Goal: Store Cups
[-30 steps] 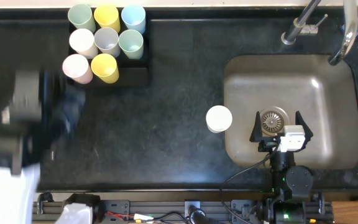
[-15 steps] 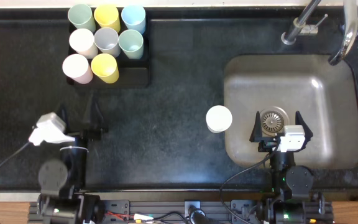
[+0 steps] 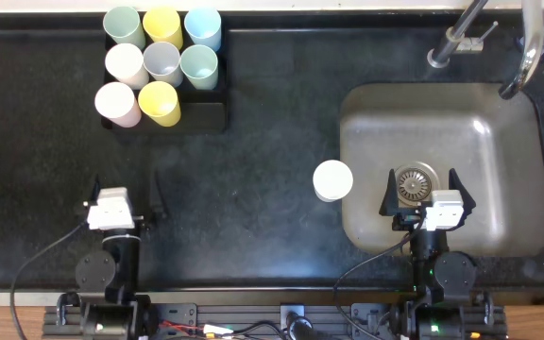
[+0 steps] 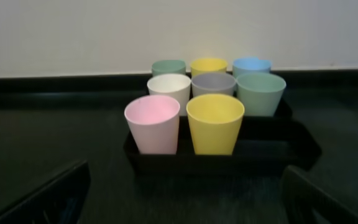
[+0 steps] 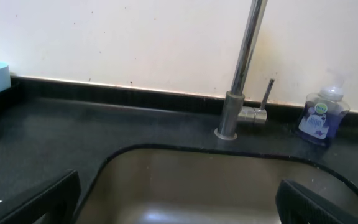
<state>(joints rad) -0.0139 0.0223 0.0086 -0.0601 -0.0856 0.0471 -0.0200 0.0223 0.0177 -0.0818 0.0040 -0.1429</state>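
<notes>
Top view: a black tray (image 3: 206, 115) is sitting at the far left of the dark counter (image 3: 253, 217). It is holding eight cups (image 3: 162, 62) upright, and a pink cup (image 3: 117, 102) and a yellow cup (image 3: 159, 102) are standing in its near row. A lone white cup (image 3: 332, 179) is standing on the counter just beside the left rim of the sink (image 3: 499, 123), well apart from the tray; cannot tell which way up it is. The left claw (image 3: 126, 189) is hanging over bare counter between the tray and its own base, spread wide and gripping nothing. The right claw (image 3: 421, 192) is hanging over the sink by the drain (image 3: 414, 177), also spread wide and carrying nothing.

Left wrist view: the camera is facing the tray. The pink and yellow cups are standing in front, with white, grey and green behind them and green, yellow and blue at the back. The two fingers are sitting far apart with nothing between them.

Right wrist view: the camera is looking across the sink at the faucet (image 5: 241, 68), with a soap bottle (image 5: 319, 118) standing near it. The fingers are sitting wide apart, gripping nothing.
</notes>
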